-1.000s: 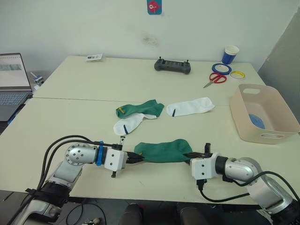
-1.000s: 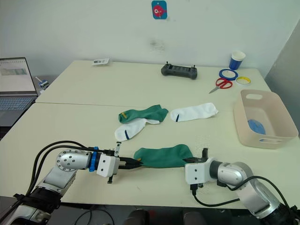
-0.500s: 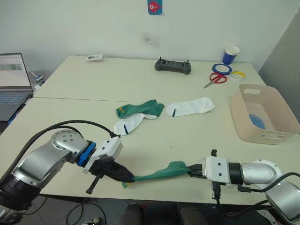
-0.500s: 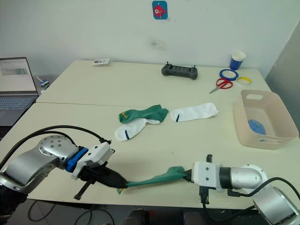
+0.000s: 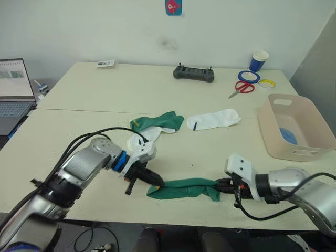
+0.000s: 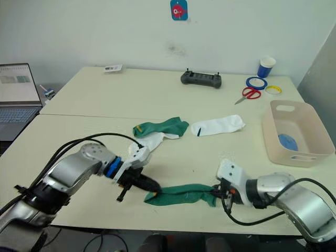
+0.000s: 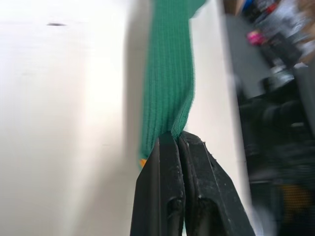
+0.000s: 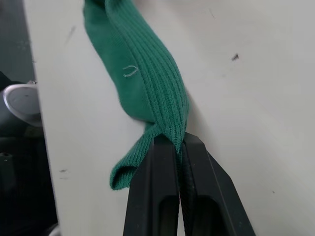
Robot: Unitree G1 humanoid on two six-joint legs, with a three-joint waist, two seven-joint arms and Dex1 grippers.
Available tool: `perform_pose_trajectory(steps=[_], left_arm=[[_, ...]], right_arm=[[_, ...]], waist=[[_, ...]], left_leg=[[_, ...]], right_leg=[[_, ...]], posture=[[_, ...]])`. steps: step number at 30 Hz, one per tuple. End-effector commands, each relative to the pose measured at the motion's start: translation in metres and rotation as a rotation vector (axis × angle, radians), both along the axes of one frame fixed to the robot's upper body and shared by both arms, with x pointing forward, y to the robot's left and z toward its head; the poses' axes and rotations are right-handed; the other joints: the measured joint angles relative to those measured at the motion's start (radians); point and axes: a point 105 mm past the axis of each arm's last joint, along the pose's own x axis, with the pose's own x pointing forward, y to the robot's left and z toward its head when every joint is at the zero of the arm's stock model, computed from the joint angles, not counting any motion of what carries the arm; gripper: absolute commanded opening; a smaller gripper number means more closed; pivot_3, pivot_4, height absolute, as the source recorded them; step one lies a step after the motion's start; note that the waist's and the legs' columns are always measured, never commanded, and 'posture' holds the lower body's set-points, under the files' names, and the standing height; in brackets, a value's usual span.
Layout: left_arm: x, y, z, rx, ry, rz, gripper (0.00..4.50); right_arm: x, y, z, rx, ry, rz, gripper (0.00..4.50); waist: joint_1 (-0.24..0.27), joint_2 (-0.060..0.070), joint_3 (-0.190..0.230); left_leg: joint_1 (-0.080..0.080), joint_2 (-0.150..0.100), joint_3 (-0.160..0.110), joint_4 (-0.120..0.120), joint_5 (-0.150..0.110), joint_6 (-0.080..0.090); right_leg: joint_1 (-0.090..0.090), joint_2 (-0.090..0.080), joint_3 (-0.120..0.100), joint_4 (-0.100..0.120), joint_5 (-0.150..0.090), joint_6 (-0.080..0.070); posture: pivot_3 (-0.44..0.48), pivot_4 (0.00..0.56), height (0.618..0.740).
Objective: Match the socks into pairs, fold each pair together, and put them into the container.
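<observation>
A dark green sock (image 5: pixel 184 189) lies stretched and bunched lengthwise near the table's front edge. My left gripper (image 5: pixel 153 182) is shut on its left end, and the left wrist view shows the fingers (image 7: pixel 167 162) pinching the ribbed fabric (image 7: pixel 167 88). My right gripper (image 5: pixel 221 185) is shut on its right end (image 8: pixel 147 93). Farther back lie a second green sock with a yellow mark (image 5: pixel 158 121), a white sock (image 5: pixel 148 136) partly under it, and another white sock (image 5: pixel 213 119). The beige container (image 5: pixel 274 137) stands at the right with a light blue sock (image 5: pixel 287 135) inside.
At the back right are a blue paper cup (image 5: pixel 258 60), red scissors (image 5: pixel 241 87) and two tape rolls (image 5: pixel 248 77). A black controller (image 5: pixel 193 74) and a small card (image 5: pixel 106 64) lie at the far edge. A laptop (image 5: pixel 13 89) sits at the left.
The held green sock, pulled taut at the front edge half a second ago, now lies on the table. My left gripper has swung in toward the table's middle; both grippers keep their hold.
</observation>
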Motion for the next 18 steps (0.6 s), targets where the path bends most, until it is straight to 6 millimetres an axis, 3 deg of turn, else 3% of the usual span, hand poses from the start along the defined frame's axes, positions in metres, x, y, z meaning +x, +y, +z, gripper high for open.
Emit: perform_pose_trajectory(steps=[1, 3, 4, 8, 11, 16, 18], left_arm=[[0.023, -0.005, 0.001, 0.029, -0.112, 0.006, 0.00], [0.029, -0.006, 0.001, 0.036, -0.152, -0.006, 0.00], [0.032, -0.007, 0.002, 0.033, -0.163, -0.001, 0.00], [0.044, -0.011, 0.004, 0.014, -0.217, 0.033, 0.00], [0.052, -0.017, 0.011, -0.017, -0.271, 0.049, 0.00], [0.065, -0.021, 0.034, -0.081, -0.393, 0.091, 1.29], [0.069, -0.018, 0.045, -0.102, -0.430, 0.121, 1.90]], right_arm=[[0.017, -0.005, 0.005, -0.064, -0.098, -0.010, 0.03], [0.022, -0.007, 0.007, -0.095, -0.137, 0.000, 0.03], [0.025, -0.008, 0.008, -0.110, -0.164, 0.003, 0.27], [0.030, -0.010, 0.013, -0.129, -0.227, 0.034, 1.42], [0.035, -0.014, 0.022, -0.177, -0.301, 0.065, 2.53], [0.047, -0.034, 0.042, -0.279, -0.436, 0.072, 4.35], [0.051, -0.044, 0.048, -0.315, -0.485, 0.053, 4.50]], waist=[[0.000, 0.000, 0.000], [0.000, 0.000, 0.000], [-0.001, 0.000, 0.000], [-0.001, 0.000, 0.000], [0.000, 0.000, 0.000], [0.000, 0.000, 0.000], [-0.001, 0.000, 0.000]], left_leg=[[0.000, 0.000, 0.000, 0.000, 0.000, 0.000], [-0.001, 0.000, 0.000, 0.000, 0.000, 0.000], [-0.001, 0.000, 0.000, 0.000, 0.000, 0.000], [0.000, 0.000, 0.000, 0.000, 0.000, 0.000], [-0.001, 0.000, 0.000, 0.000, 0.000, 0.000], [-0.001, 0.000, 0.000, 0.002, 0.000, 0.000], [-0.001, 0.000, 0.000, 0.002, 0.000, 0.000]], right_leg=[[0.000, 0.000, 0.000, 0.000, 0.000, 0.000], [-0.001, 0.000, 0.000, 0.000, 0.000, 0.000], [-0.001, 0.000, 0.000, 0.000, 0.000, 0.000], [-0.001, 0.000, 0.000, 0.000, 0.000, 0.000], [-0.001, 0.000, 0.000, 0.000, 0.000, 0.001], [0.000, -0.001, 0.000, 0.000, 0.000, 0.001], [0.000, 0.000, 0.000, 0.000, 0.000, 0.001]], posture=[[0.000, 0.150, 0.740], [0.000, 0.150, 0.740], [0.000, 0.150, 0.740], [0.000, 0.150, 0.740], [0.000, 0.150, 0.740], [0.000, 0.150, 0.740], [0.000, 0.150, 0.740]])
